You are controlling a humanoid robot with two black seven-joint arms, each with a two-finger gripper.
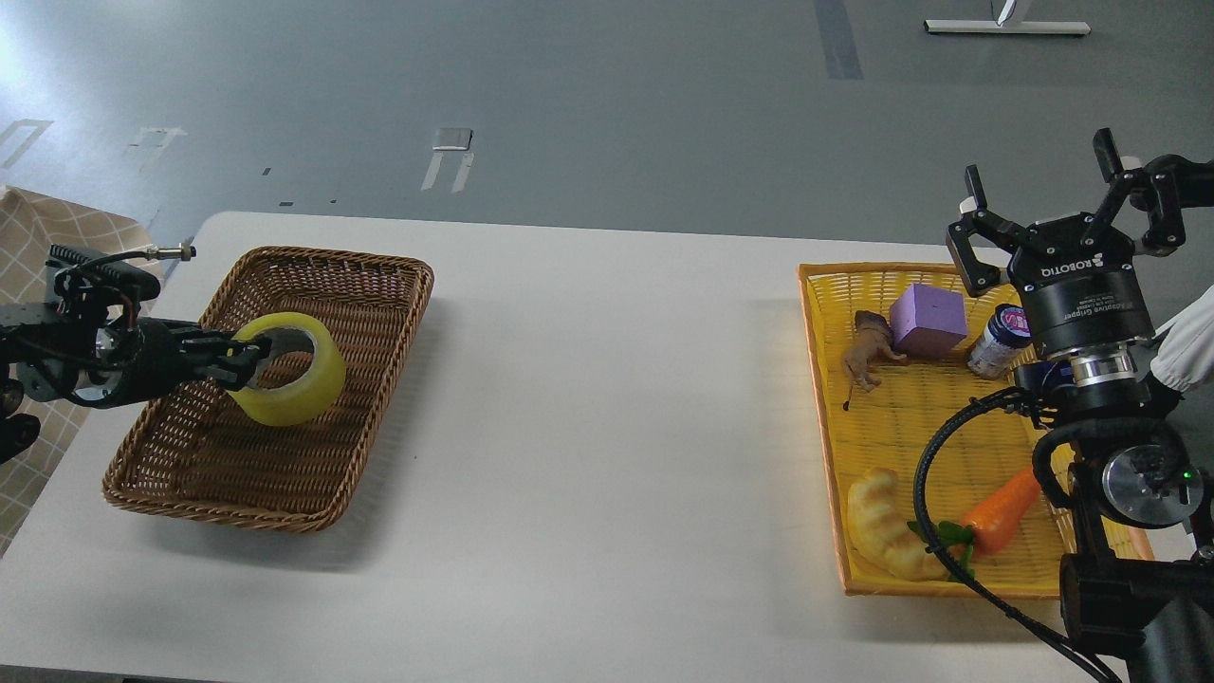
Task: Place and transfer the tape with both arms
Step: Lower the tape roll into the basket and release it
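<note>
Our left gripper [248, 362] pinches the tape [287, 368] by its rim over the brown basket [379, 285]; thin hold, roll may swing or slip. Right gripper [1048, 213] spread open, empty, above the yellow basket [820, 379].

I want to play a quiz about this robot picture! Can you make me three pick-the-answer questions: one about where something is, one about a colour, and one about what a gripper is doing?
1. Where is the tape?
A. Over the brown basket
B. In the yellow tray
C. On the floor

2. What colour is the block?
A. Green
B. Purple
C. Red

3. How is the right gripper?
A. Holding the carrot
B. Holding the tape
C. Open, empty

Answers: 1 A, the left gripper holds it there. 2 B, it looks purple. 3 C, its fingers are spread apart.
</note>
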